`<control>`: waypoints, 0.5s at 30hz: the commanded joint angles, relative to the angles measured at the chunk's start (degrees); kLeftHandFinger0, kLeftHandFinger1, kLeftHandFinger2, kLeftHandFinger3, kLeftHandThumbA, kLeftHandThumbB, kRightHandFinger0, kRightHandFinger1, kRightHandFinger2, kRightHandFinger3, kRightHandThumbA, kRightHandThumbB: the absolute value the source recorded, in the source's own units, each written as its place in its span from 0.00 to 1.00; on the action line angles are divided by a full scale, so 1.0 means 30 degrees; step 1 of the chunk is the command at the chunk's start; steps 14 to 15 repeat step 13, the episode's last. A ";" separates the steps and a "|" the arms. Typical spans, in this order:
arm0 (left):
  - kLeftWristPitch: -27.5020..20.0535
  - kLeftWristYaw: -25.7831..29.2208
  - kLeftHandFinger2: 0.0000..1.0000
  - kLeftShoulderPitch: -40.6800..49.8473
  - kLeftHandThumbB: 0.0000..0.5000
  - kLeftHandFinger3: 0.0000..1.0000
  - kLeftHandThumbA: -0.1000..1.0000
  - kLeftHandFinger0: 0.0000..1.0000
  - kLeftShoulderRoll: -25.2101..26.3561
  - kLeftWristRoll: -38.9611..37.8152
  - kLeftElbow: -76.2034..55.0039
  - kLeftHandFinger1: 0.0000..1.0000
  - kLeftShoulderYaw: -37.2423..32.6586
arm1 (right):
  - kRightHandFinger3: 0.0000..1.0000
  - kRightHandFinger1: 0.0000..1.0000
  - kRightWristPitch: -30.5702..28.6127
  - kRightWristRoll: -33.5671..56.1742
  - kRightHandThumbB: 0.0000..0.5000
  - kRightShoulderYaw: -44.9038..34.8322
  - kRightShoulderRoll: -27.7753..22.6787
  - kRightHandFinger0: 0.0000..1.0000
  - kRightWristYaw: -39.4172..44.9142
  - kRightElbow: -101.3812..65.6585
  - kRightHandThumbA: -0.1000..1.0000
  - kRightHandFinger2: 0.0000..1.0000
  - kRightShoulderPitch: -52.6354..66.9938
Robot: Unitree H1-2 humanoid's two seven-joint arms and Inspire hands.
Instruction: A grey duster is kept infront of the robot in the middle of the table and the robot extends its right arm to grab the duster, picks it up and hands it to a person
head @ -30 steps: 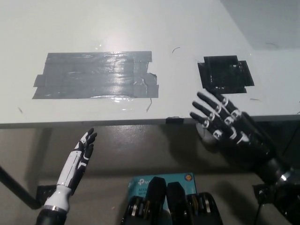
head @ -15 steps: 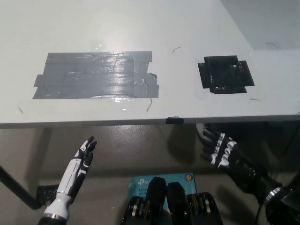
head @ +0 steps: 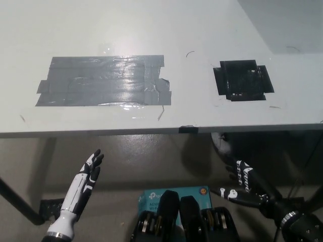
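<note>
No grey duster shows anywhere in the head view. My black right hand [head: 241,180] hangs below the white table's front edge [head: 101,132], at the lower right. Its fingers are apart and hold nothing. My white left hand [head: 87,174] rests at the lower left, also under the table edge, open with its fingers pointing up and away. Neither hand touches the table.
A large patch of grey tape [head: 103,80] lies on the tabletop left of centre, and a smaller black square patch [head: 243,80] lies at the right. A small piece of black tape [head: 187,129] sits on the front edge. A blue box [head: 174,195] lies on the floor below.
My right hand has dropped from the table's front edge, near the black patch, down and back toward the lower right. The left hand sank slightly.
</note>
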 commanded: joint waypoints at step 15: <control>-0.0743 0.0474 1.00 0.0098 0.55 1.00 1.00 1.00 0.0118 0.0294 -0.0783 1.00 0.0166 | 1.00 1.00 -0.4351 -0.7547 0.67 0.0909 -0.1005 1.00 -0.1216 -0.0131 1.00 1.00 -0.0503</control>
